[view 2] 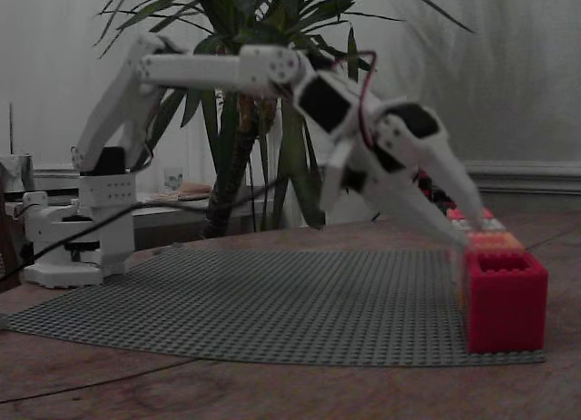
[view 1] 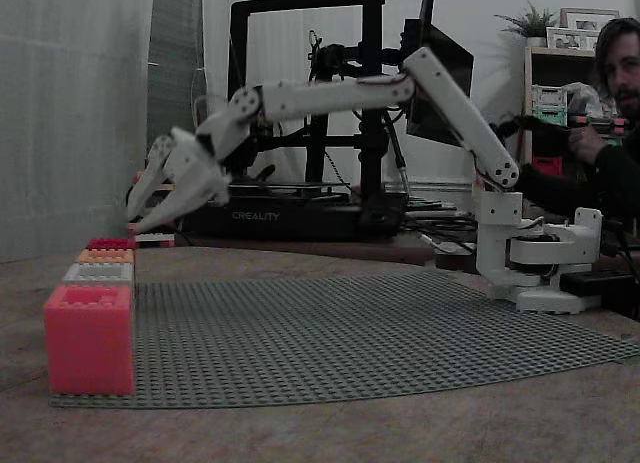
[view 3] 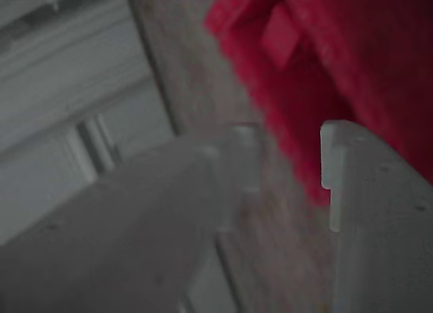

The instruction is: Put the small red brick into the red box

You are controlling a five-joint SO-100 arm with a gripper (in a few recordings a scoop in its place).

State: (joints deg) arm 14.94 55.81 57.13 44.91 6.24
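Note:
The red box ends a row of four boxes, nearest in one fixed view and farthest in the other. Above that end of the row my white gripper hangs nearly closed, tips slanting down, with nothing between them. In the blurred wrist view the gripper is just short of the red box. A small red brick seems to lie inside the box's hollow.
A coral-pink box, a grey-white box and an orange box share the row on the grey studded baseplate. A black 3D printer stands behind. A person sits at the right. The arm's base stands before a plant.

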